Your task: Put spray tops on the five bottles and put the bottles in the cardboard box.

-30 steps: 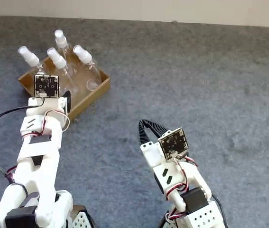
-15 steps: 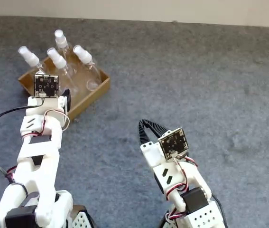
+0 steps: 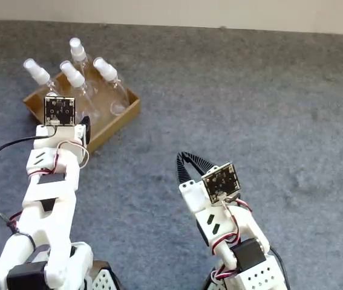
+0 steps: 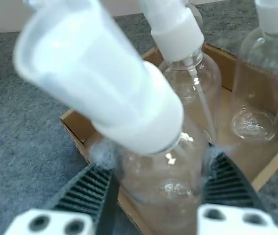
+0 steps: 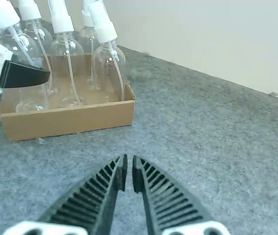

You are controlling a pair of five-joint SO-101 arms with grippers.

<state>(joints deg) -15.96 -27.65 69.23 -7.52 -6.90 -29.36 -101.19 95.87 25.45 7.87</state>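
Observation:
The cardboard box (image 3: 120, 117) sits at the far left and holds several clear bottles with white spray tops (image 3: 105, 67). My left gripper (image 4: 161, 164) reaches over the box's near side. Its fingers (image 4: 97, 188) press both sides of one capped bottle (image 4: 161, 196) that stands on the box floor. That bottle's top (image 4: 99, 78) looms close to the wrist camera. In the high view the wrist camera (image 3: 59, 110) covers this bottle. My right gripper (image 5: 129, 172) rests low over the carpet in front of the box (image 5: 65, 120), shut and holding nothing; its tips (image 3: 181, 156) point toward the box.
Grey carpet (image 3: 250, 103) spreads bare to the right of the box and beyond the right arm. A pale wall (image 5: 202, 39) bounds the far side. The left arm's black finger (image 5: 21, 73) shows beside the bottles in the right wrist view.
The left wrist has stayed in place. Nothing differs.

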